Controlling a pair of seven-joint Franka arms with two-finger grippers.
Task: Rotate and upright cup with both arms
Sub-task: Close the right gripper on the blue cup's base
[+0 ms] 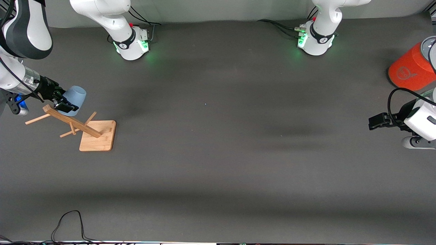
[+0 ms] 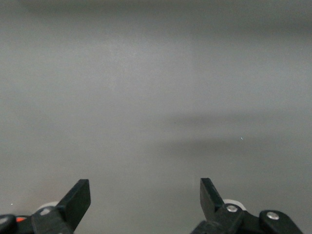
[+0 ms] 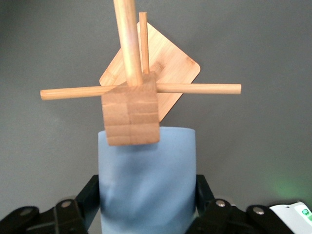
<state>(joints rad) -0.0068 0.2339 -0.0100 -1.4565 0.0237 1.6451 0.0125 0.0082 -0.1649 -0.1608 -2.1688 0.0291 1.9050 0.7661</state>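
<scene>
the cup (image 1: 75,96), a pale blue matte tumbler, is clamped between the fingers of the right gripper (image 1: 65,104) beside the top of the wooden peg rack (image 1: 89,131), near the table (image 1: 218,163) edge at the right arm's end. its inside cannot be seen. the left gripper (image 1: 374,121) is held wide apart, grasping nothing, waiting over the edge at the left arm's end, by the orange cylinder (image 1: 410,69).

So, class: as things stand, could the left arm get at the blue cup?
Probably not yet. The cup is clamped in the right gripper over the wooden rack, while the left gripper waits, jaws open, at the table's other end.
</scene>
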